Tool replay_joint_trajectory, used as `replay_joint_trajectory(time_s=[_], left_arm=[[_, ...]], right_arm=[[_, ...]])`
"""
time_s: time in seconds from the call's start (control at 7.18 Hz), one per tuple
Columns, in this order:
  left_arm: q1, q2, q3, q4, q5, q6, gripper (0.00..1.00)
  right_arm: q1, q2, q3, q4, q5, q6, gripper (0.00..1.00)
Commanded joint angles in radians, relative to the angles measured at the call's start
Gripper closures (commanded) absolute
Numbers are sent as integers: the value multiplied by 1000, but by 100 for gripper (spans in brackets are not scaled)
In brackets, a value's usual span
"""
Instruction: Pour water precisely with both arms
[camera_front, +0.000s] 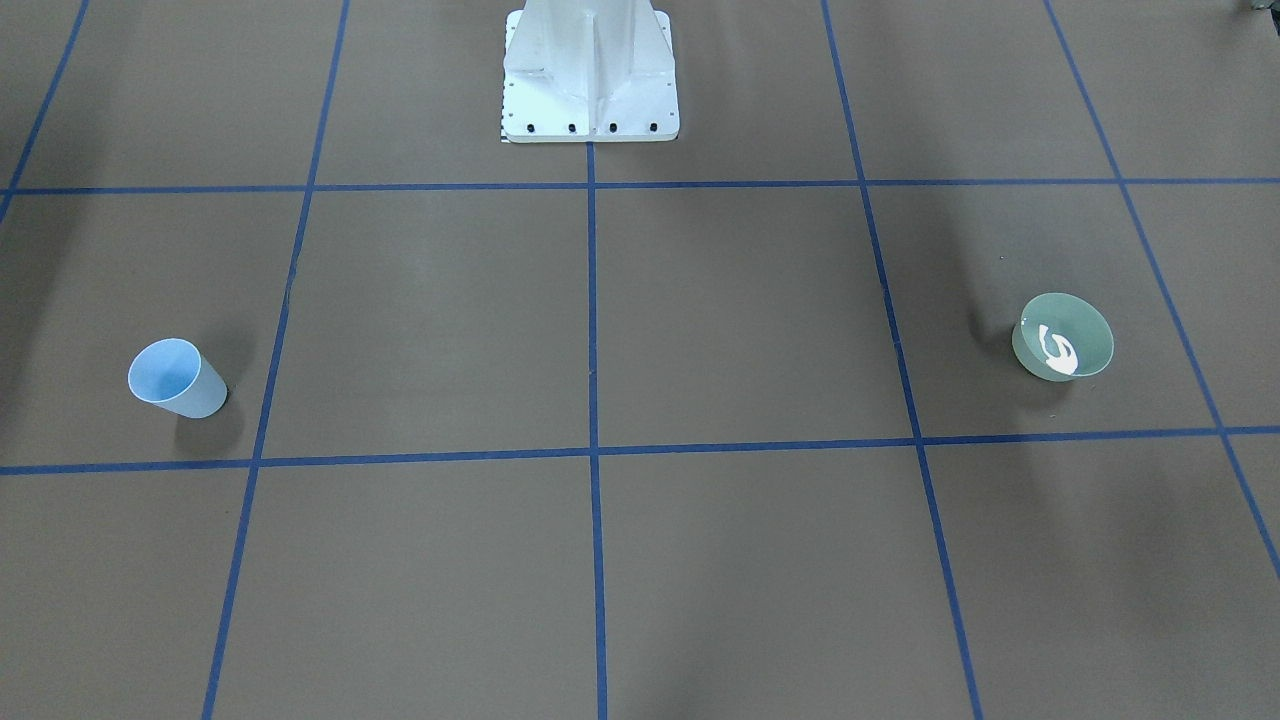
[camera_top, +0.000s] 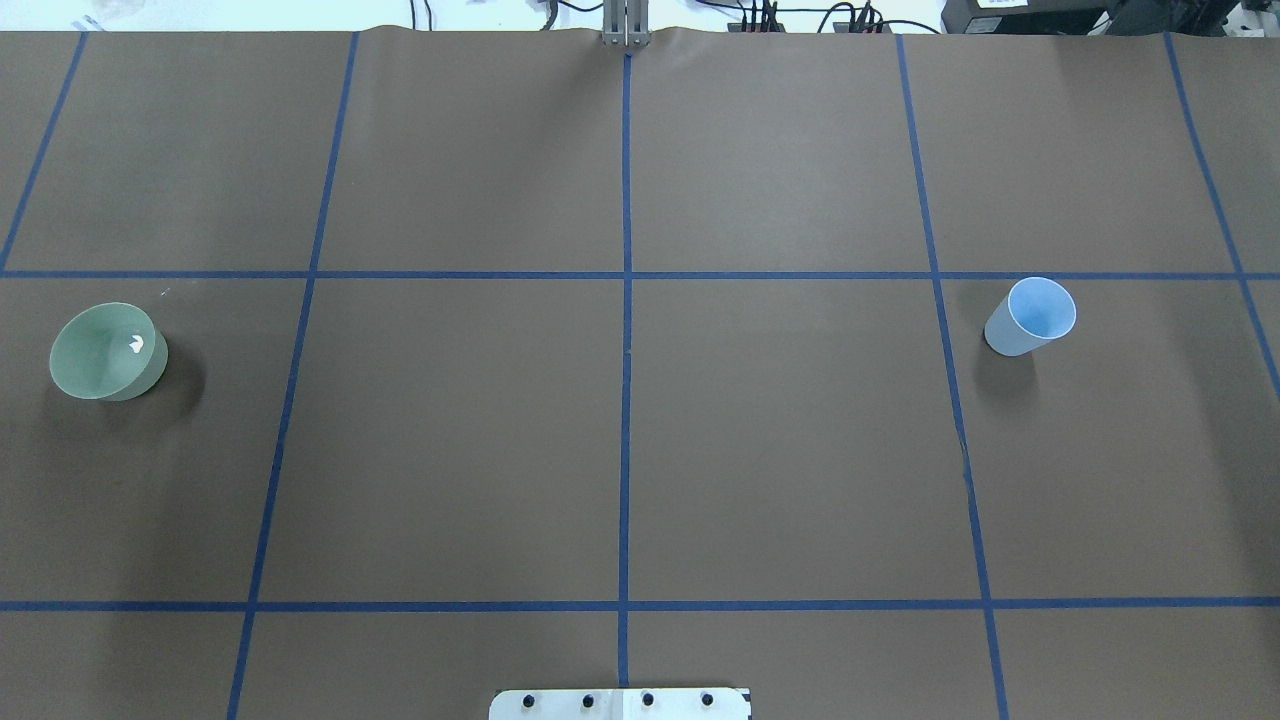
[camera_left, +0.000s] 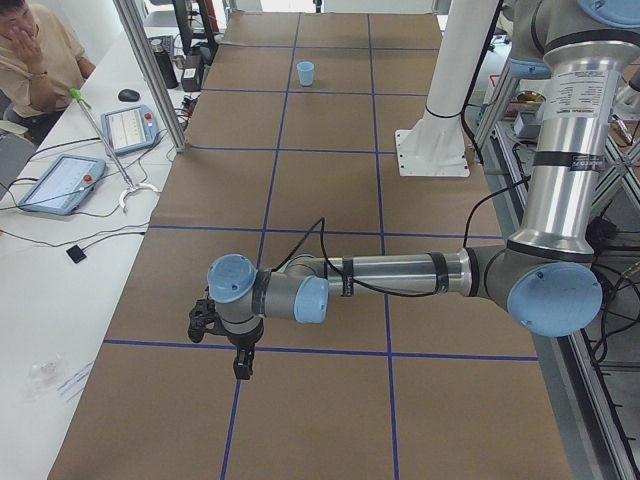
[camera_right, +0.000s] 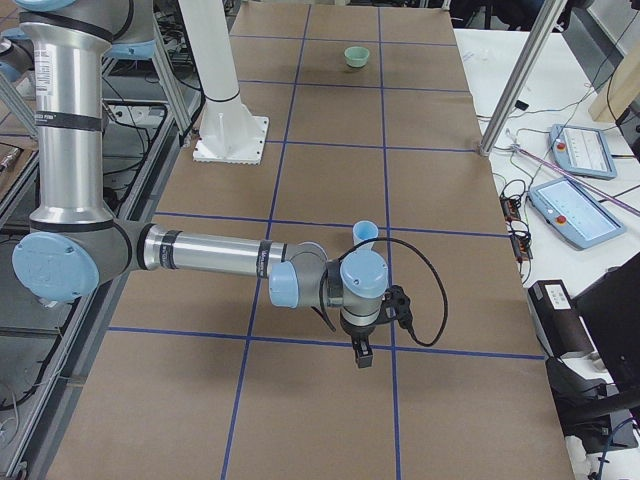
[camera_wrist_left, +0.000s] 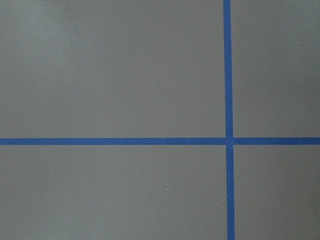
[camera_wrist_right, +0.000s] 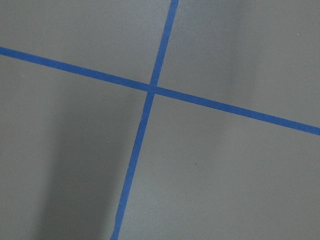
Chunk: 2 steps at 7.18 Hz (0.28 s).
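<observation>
A light blue cup (camera_front: 178, 378) stands upright on the robot's right side of the table (camera_top: 1030, 317). On the robot's left side sits a green bowl (camera_front: 1062, 336), (camera_top: 107, 352), with a white glint of water (camera_front: 1057, 352) in its bottom. Neither arm reaches into the front-facing or overhead views. The left arm's gripper (camera_left: 241, 368) hangs pointing down over a blue tape line; I cannot tell if it is open or shut. Past the blue cup (camera_right: 365, 233), the right arm's gripper (camera_right: 362, 357) points down likewise, state unclear. Both wrist views show only brown table and tape.
The white pedestal (camera_front: 590, 75) stands at the table's middle on the robot's edge. Blue tape lines (camera_top: 626, 300) divide the brown surface into squares. A seated person (camera_left: 35, 55) and tablets (camera_left: 60, 180) are beside the table; more pendants (camera_right: 565, 215) lie on the side bench.
</observation>
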<state>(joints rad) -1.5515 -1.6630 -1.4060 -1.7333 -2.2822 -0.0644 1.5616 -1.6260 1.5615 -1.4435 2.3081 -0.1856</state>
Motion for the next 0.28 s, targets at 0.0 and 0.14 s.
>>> replay_joint_trajectory(time_s=[0.0,0.14], left_arm=[[1,2,-1,0,-2,0,0],[1,9,-2,0,-2,0,0]], right_arm=[[0,0,2,0,1,0,0],[0,0,0,0,1,0,0]])
